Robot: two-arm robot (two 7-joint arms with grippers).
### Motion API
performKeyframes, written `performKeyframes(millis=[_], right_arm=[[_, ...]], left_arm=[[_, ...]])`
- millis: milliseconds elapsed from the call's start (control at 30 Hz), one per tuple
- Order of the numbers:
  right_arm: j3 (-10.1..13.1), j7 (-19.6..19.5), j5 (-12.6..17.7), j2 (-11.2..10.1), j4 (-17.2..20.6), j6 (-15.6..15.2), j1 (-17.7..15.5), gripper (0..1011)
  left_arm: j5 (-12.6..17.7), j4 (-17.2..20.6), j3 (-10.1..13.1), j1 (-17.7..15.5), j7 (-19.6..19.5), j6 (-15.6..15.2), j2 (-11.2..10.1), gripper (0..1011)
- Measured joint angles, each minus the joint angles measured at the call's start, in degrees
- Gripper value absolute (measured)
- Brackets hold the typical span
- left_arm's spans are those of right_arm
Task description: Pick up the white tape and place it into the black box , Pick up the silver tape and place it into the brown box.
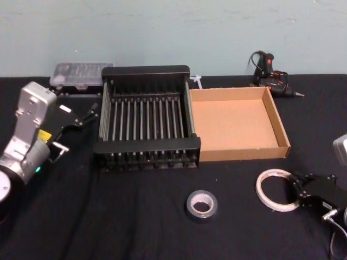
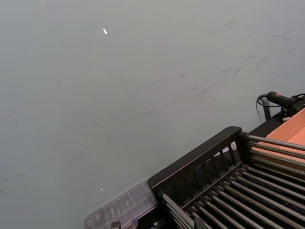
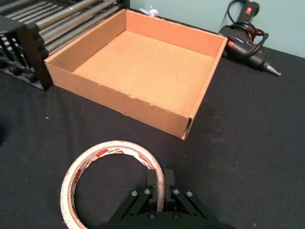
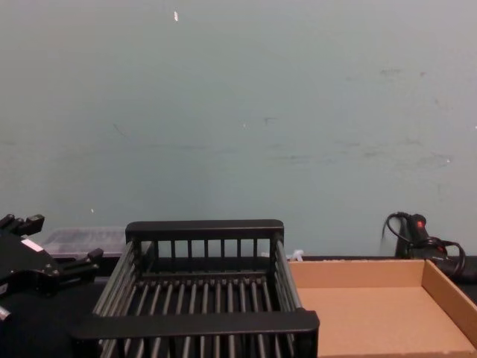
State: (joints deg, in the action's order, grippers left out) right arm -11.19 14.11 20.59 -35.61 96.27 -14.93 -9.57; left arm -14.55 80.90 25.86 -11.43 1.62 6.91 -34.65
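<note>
While low over the table, right pincer (image 3: pixel 159 183) seemingly clamped on white tape (image 3: pixel 112 177).

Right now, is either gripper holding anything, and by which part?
Yes. The right gripper is shut on the white tape, pinching the ring's wall on the side away from the brown box. The left gripper holds nothing, beside the black box.

The head camera is looking steeply down over the black-clothed tabletop (image 1: pixel 135 227); the chest camera is looking level and close. Both are sharing the black slatted plastic crate (image 1: pixel 145 145) and shallow tan cardboard tray (image 4: pixel 358 273).
</note>
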Motion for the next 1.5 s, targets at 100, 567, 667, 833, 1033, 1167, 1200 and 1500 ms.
performKeyframes(millis=[100,567,667,833,1033,1167,1200,1500], right_arm=[[0.42,1.37,-0.11,0.16,0.15,1.42,-0.38,94],[3.75,6.08,0.38,1.54,3.06,11.05,-3.29,94],[4.56,5.85,0.39,2.42,3.14,12.77,-3.48,94],[5.39,4.83,-1.03,4.01,2.91,16.57,-3.55,94],[5.89,4.5,-2.19,5.66,2.2,18.33,-2.95,94],[6.03,4.52,-2.54,6.58,1.65,18.23,-2.43,94],[6.04,4.54,-2.63,6.93,1.39,18.06,-2.16,94],[6.05,4.38,-2.77,8.81,-0.55,16.45,0.18,94]], left_arm=[[0.0,0.0,0.0,0.0,0.0,0.0,0.0,1001],[0.0,0.0,0.0,0.0,0.0,0.0,0.0,1001],[0.0,0.0,0.0,0.0,0.0,0.0,0.0,1001],[0.0,0.0,0.0,0.0,0.0,0.0,0.0,1001],[0.0,0.0,0.0,0.0,0.0,0.0,0.0,1001],[0.0,0.0,0.0,0.0,0.0,0.0,0.0,1001],[0.0,0.0,0.0,0.0,0.0,0.0,0.0,1001],[0.0,0.0,0.0,0.0,0.0,0.0,0.0,1001]])
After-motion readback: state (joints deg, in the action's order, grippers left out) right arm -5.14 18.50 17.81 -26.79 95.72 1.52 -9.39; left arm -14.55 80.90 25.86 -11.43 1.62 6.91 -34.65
